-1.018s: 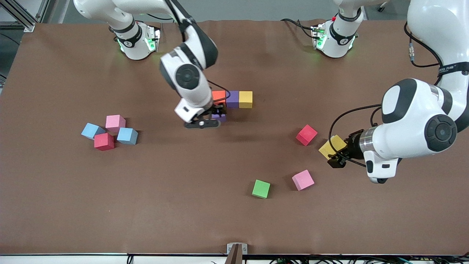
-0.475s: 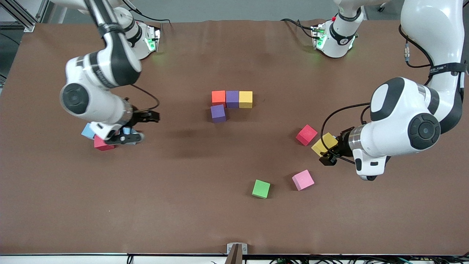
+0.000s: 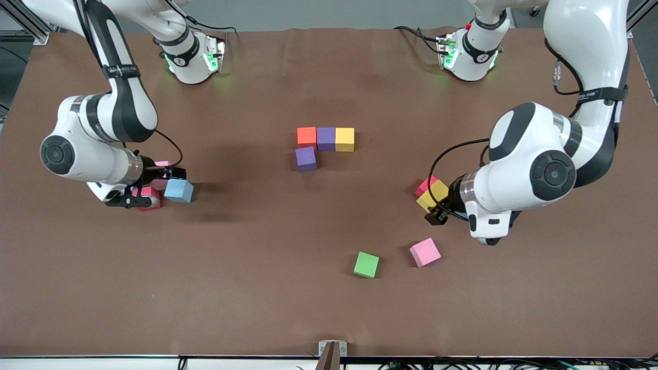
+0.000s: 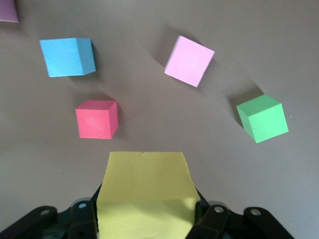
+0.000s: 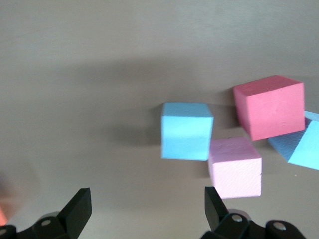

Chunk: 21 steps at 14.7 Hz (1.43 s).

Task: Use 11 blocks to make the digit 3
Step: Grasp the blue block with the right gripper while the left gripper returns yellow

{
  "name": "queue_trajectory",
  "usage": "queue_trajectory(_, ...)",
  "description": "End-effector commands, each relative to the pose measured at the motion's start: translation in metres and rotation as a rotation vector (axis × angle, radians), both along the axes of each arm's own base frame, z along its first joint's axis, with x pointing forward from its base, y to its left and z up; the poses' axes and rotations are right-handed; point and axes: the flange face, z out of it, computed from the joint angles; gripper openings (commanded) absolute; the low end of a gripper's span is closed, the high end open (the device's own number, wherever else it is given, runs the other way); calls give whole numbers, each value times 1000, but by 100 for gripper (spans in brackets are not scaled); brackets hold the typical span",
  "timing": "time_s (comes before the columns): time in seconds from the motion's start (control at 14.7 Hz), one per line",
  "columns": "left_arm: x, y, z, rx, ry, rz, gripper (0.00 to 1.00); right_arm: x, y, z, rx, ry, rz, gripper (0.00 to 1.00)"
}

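At frame right the left hand grips a yellow block; at frame left the right hand gapes wide over a block cluster.

Both arms have glossy white shells with black bands at the joints and round black caps on the large wrist housings. Each base is white with a black ring and a green light at its foot. Black cables loop loosely from the forearms to the wrists. A black strap with white lettering wraps each upper link. The left gripper and right gripper are black, with angular black fingers and small screws on their mounts.
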Motion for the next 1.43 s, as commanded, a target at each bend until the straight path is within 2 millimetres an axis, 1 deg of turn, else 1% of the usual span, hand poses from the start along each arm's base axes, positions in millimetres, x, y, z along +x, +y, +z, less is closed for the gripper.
queue_trajectory(0.0,-4,-23,-13,-7,-11,1,0,-16,-23,-17,-27,-60,-16,100)
queue_trajectory(0.14,-8,-45,-25,-17,-14,-9,0,-19,-29,-30,-36,-102,-15,100)
queue_trajectory(0.2,-10,-55,-35,-19,-12,-9,0,-19,-30,-37,-38,-101,-18,100)
queue_trajectory(0.27,-13,-66,-41,-5,-25,-13,0,-19,-31,-43,-40,-94,-21,100)
queue_trajectory(0.34,-17,-79,-48,13,-32,-13,0,-19,-32,-46,-42,-97,-22,100)
queue_trajectory(0.41,-21,-87,-54,25,-30,-11,0,-18,-31,-50,-46,-110,-22,100)
queue_trajectory(0.54,-29,-107,-65,27,-22,-16,0,-18,-30,-65,-53,-108,-20,100)
queue_trajectory(0.61,-34,-114,-76,34,-9,-20,0,-19,-29,-70,-55,-115,-18,100)
queue_trajectory(0.81,-56,-141,-101,69,-24,-1,0,-18,-27,-79,-60,-124,-14,100)
queue_trajectory(0.88,-67,-151,-111,83,-27,8,0,-17,-26,-81,-61,-129,-13,100)
queue_trajectory(0.95,-76,-158,-120,95,-21,28,0,-20,-25,-88,-64,-123,-10,100)
queue_trajectory(1.02,-82,-162,-126,107,-17,45,0,-21,-22,-91,-65,-129,-5,100)
queue_trajectory(1.09,-85,-163,-129,114,-21,72,0,-22,-21,-95,-67,-132,-2,100)
queue_trajectory(1.29,-86,-163,-131,131,-24,111,0,-24,-20,-110,-75,-139,1,100)
queue_trajectory(1.36,-85,-162,-131,131,-24,112,0,-24,-18,-111,-75,-142,4,97)
